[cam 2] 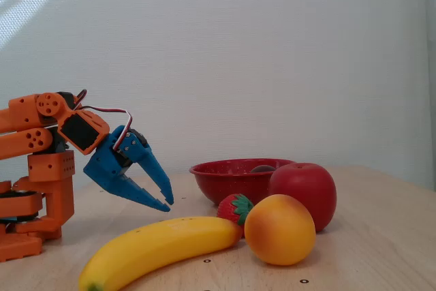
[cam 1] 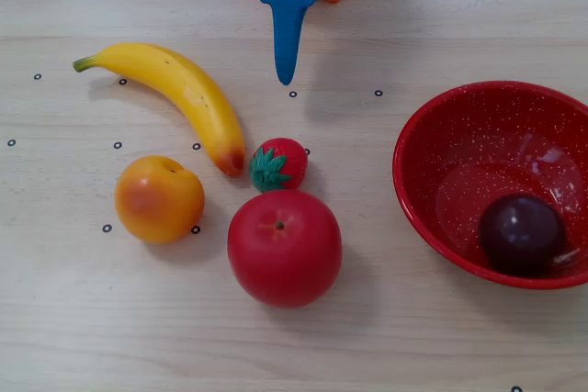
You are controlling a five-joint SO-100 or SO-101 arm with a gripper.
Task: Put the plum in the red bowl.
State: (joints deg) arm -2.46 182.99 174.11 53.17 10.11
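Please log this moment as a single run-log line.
plum: inside red bowl | gripper: empty, clear of bowl, above table near arm base | fingers: close together, state unclear | task: looks done

No readable text, labels, brands or numbers appear anywhere in either fixed view.

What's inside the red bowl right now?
The plum sits inside the red bowl, low against the near wall in the top-down fixed view; nothing else is in there. From the side fixed view the rim hides all but its top.
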